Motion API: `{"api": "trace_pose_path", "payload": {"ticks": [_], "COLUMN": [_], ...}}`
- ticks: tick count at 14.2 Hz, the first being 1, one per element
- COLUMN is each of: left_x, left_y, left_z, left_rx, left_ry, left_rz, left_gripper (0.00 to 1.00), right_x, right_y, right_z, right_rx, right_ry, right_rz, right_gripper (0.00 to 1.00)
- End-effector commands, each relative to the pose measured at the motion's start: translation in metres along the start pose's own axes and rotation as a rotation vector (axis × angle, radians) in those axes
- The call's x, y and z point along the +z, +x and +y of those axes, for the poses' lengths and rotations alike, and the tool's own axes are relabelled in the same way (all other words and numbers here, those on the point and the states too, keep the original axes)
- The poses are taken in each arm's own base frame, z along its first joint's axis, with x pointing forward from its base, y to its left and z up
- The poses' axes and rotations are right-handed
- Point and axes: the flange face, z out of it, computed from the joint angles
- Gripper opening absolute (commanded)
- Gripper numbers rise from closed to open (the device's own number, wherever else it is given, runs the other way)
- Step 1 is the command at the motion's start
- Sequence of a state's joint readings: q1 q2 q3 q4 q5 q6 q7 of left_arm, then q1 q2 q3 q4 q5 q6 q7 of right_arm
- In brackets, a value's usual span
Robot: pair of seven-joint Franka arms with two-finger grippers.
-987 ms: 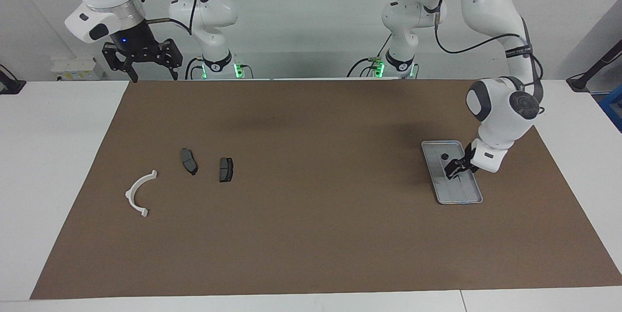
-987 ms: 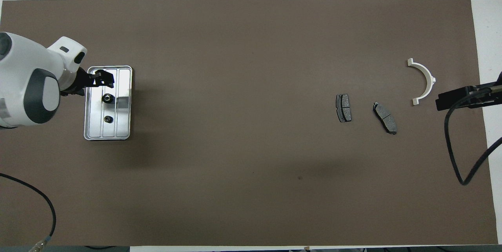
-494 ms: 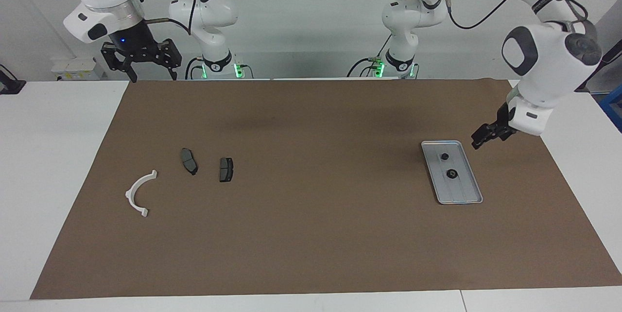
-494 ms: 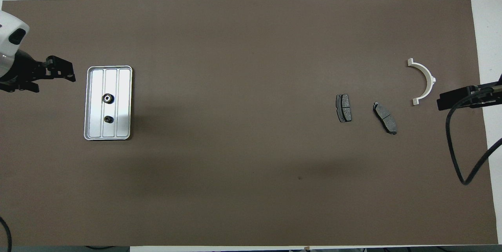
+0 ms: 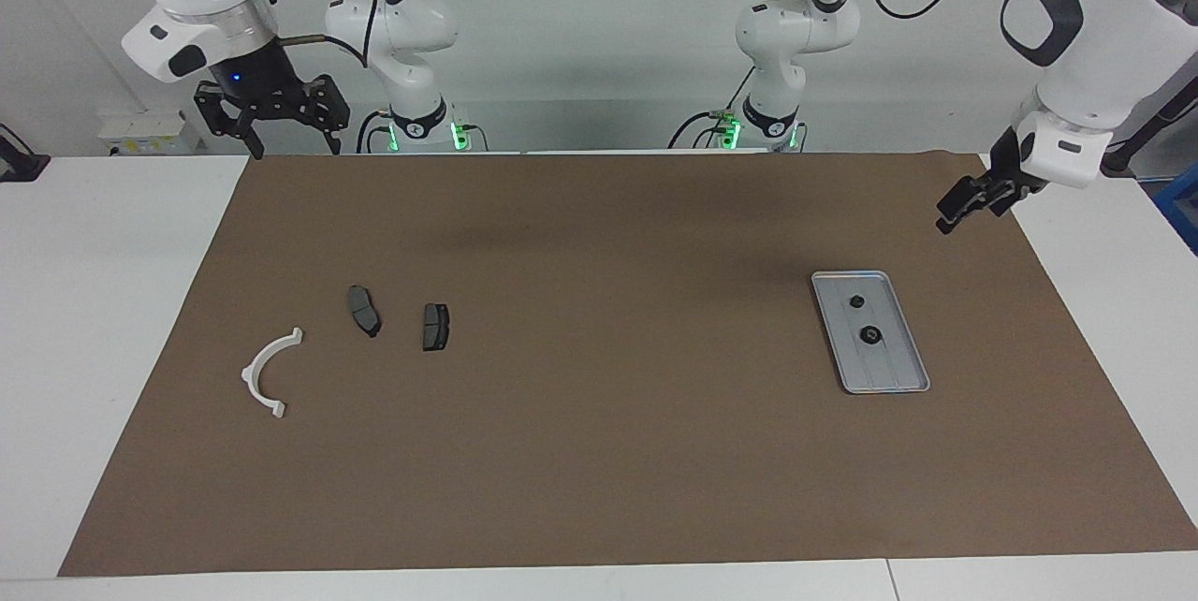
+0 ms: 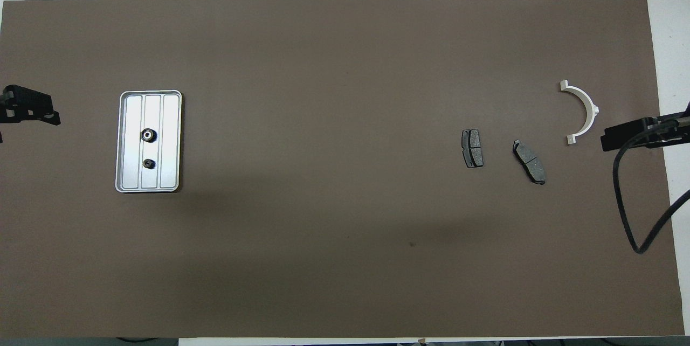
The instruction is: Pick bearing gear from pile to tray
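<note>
Two gears (image 5: 863, 317) now lie in the tray (image 5: 913, 383).
Left gripper (image 5: 969, 201) has lifted clear, jaws open and empty (right gripper (image 5: 273, 119) waits open); no gears remain among the pile (image 5: 367, 311).

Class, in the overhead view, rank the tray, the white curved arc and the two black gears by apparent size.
1. tray
2. white curved arc
3. gear farther from the robots, slightly larger
4. gear nearer the robots
</note>
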State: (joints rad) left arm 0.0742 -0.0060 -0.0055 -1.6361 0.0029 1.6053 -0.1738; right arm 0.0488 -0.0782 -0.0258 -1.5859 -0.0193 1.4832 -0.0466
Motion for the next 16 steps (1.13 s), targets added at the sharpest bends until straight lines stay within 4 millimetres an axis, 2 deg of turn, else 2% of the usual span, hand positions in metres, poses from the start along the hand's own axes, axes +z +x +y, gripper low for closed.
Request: {"api": "trace_pose_path", "payload": {"ticks": [1, 11, 14, 16], "left_x": [-0.0123, -0.0100, -0.0159, -0.0151], "left_y": [-0.0156, -0.0142, -0.0126, -0.0141], "left_z": [-0.0025, 0.0018, -0.0014, 0.0056], "left_rx": [0.012, 0.023, 0.018, 0.034], "left_ry": [0.000, -0.003, -0.004, 0.000], "left_rz": [-0.014, 0.015, 0.029, 0.027], "left_gripper": [1.00, 1.00, 1.00, 1.00], "right_x": [-0.0010, -0.0009, -0.0011, -0.0010], "right_y": [-0.0001, -0.0002, 0.0000, -0.0001], "right_z": [-0.0018, -0.0020, -0.0028, -0.0020], "right_rx": [0.012, 0.011, 0.010, 0.011], "right_ry": [-0.006, -0.004, -0.004, -0.004], "right_rz": [0.015, 0.014, 0.015, 0.015], "right_gripper": [1.00, 1.00, 1.00, 1.00]}}
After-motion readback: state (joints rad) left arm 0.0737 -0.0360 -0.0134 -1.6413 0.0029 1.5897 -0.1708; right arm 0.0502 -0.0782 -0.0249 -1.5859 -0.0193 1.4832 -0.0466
